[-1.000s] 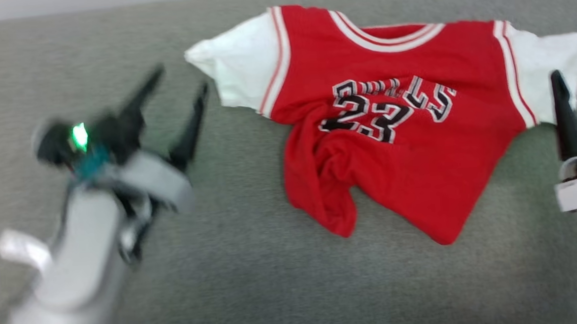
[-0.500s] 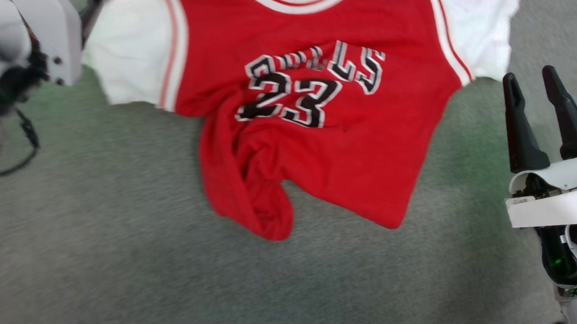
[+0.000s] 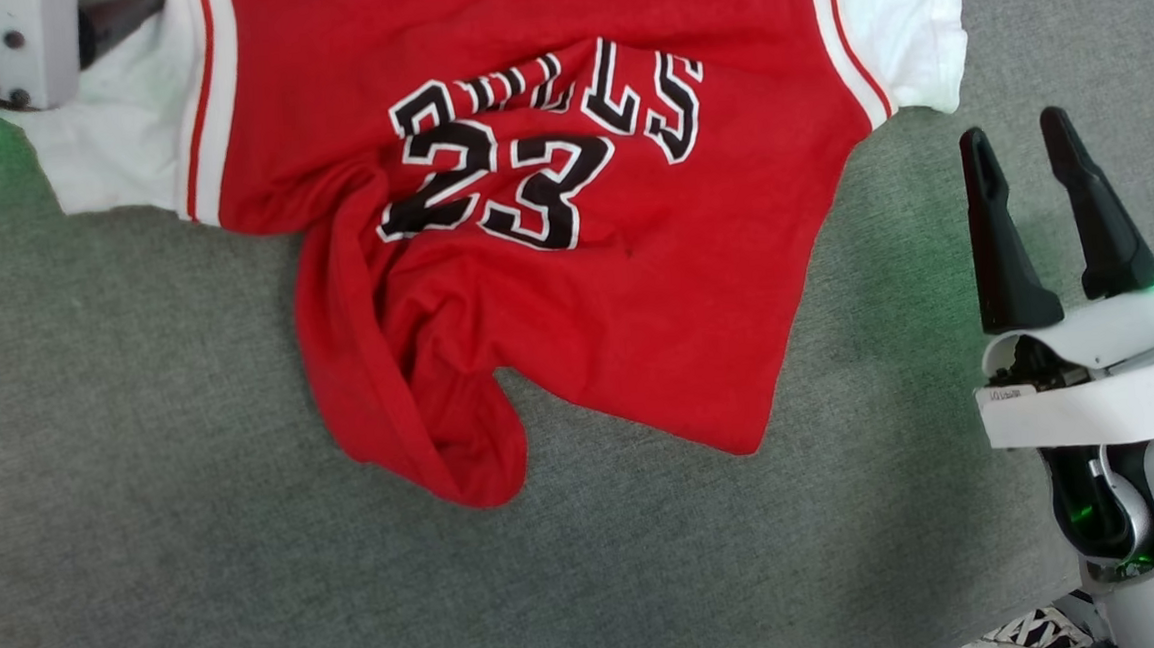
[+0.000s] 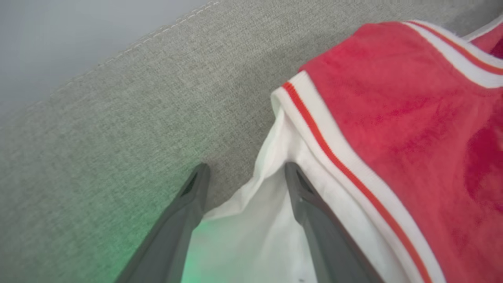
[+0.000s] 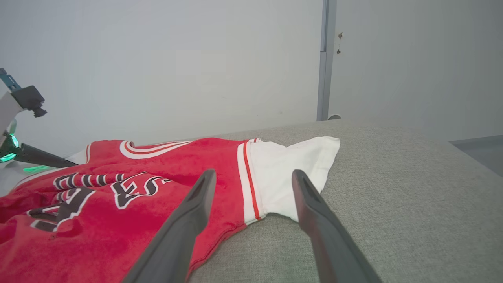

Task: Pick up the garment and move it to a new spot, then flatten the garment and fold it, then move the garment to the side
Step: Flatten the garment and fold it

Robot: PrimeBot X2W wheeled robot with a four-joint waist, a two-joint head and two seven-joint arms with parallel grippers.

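Garment (image 3: 635, 290) hem bunched — head view; L wrist: left gripper (image 4: 246, 167) wide at sleeve; right gripper (image 3: 1014, 127) wide.

I count: one garment (image 3: 576, 304); two white sleeves, left-side sleeve (image 3: 115, 142), right-side sleeve (image 3: 904, 23); two black digits (image 3: 453, 186); two grippers, left gripper (image 4: 243, 169), right gripper (image 3: 1016, 132); two dark fingers (image 3: 998, 238) each; one grey surface (image 3: 150, 550).

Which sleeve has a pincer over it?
The left sleeve: the open left pincer straddles its edge, one finger over the white cloth. The right sleeve lies apart, ahead of the right pincer.
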